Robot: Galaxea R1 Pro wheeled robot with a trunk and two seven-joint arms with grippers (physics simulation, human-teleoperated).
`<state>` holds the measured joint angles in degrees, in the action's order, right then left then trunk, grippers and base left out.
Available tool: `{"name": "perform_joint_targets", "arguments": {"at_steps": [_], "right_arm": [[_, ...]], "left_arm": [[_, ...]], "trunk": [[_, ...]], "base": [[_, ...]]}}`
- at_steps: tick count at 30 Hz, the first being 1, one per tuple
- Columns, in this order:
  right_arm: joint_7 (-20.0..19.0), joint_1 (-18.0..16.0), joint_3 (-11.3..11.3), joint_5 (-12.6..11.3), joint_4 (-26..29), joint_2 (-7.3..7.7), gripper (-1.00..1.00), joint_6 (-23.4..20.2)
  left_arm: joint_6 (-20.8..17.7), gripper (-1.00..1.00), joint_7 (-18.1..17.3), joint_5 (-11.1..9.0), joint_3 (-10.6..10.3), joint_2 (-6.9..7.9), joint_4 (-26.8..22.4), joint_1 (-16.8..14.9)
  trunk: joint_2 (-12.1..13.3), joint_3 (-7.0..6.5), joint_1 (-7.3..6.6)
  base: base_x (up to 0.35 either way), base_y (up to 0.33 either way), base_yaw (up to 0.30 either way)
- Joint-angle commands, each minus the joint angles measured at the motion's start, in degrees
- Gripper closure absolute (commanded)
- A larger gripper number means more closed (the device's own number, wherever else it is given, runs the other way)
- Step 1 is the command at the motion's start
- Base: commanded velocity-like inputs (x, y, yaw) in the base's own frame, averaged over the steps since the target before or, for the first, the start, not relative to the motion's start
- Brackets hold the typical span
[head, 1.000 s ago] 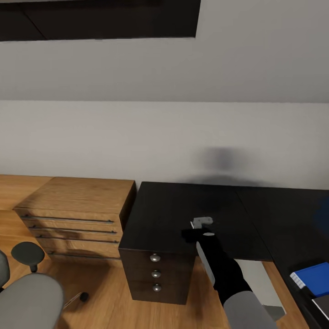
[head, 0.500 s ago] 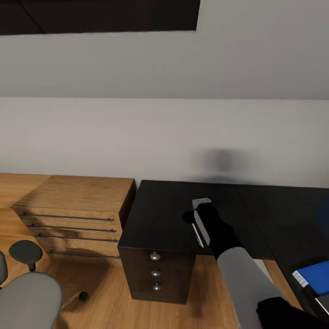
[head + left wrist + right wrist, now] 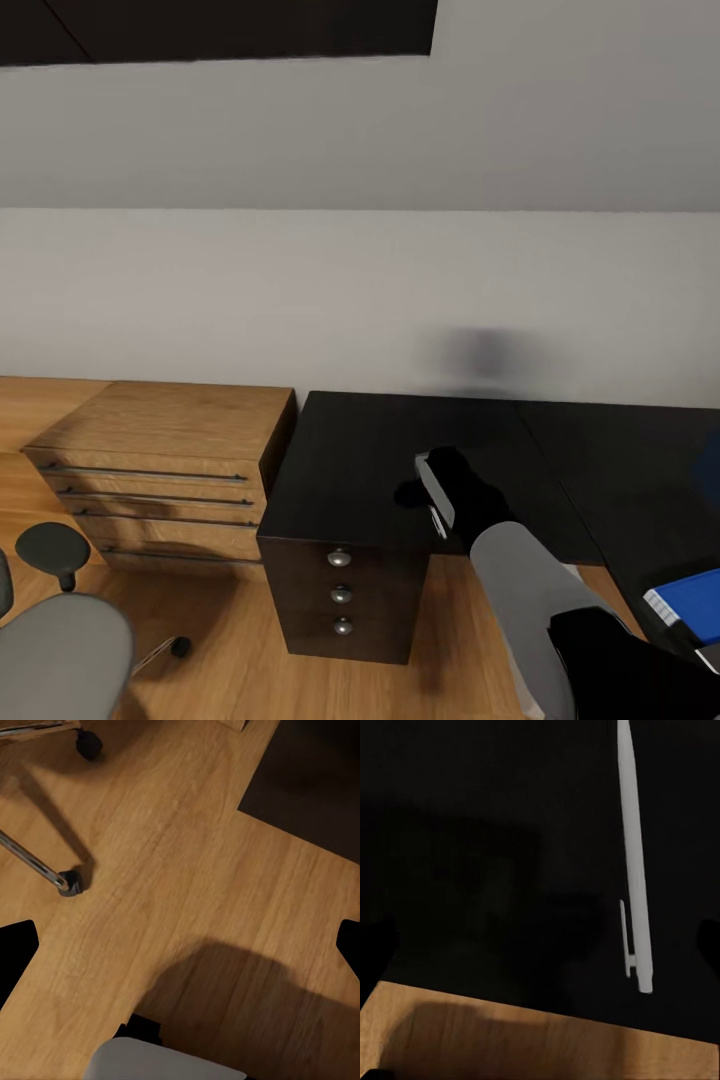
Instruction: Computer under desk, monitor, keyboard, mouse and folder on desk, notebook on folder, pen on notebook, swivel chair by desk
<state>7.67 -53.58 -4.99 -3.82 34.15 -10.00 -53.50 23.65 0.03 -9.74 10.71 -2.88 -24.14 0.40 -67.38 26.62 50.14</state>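
Observation:
A slim pale grey pen (image 3: 631, 870) lies on the glossy black desk (image 3: 360, 450), close to its front edge. My right gripper (image 3: 428, 490) hovers just above it, open; in the right wrist view (image 3: 540, 945) the pen lies between the spread fingers, nearer one of them. The bright blue folder (image 3: 690, 598) rests on the desk's right wing. The grey swivel chair (image 3: 60, 655) stands at the lower left, and its chrome leg and castor (image 3: 67, 880) show in the left wrist view. My left gripper (image 3: 180, 949) hangs open over the wooden floor.
A low oak chest (image 3: 160, 465) with bar handles stands against the desk's left end. The dark drawer unit (image 3: 342, 595) with round silver knobs sits under the desktop. A plain wall runs behind. My grey base (image 3: 165, 1063) is below the left gripper.
My right forearm has swung up and nearer the camera, and the wrist has turned over the same spot on the desk. The head view has shifted slightly.

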Motion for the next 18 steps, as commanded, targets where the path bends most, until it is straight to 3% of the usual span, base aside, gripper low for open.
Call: {"name": "perform_joint_targets", "arguments": {"at_steps": [1, 7, 18], "right_arm": [[0.46, -0.05, -0.15, -0.65, -0.02, 0.00, -1.00, -0.52], [0.56, -0.17, -0.11, -1.39, -0.25, 0.13, -1.00, -1.62], [0.38, -0.21, -0.04, -1.62, -0.40, 2.22, -1.00, -2.13]], "left_arm": [[0.04, -1.00, -0.02, -0.28, 0.02, -0.02, -0.11, 0.04], [0.15, -1.00, -0.10, -0.21, 0.07, -0.02, -0.11, 0.04], [0.19, -1.00, -0.11, -0.15, 0.00, -0.02, -0.11, 0.04]], "trunk": [[-0.03, 0.05, 0.00], [-0.03, 0.05, 0.00], [-0.03, 0.05, 0.00]], "base": [[0.000, 0.000, 0.000], [0.000, 0.000, 0.000], [0.048, -0.025, 0.000]]}}
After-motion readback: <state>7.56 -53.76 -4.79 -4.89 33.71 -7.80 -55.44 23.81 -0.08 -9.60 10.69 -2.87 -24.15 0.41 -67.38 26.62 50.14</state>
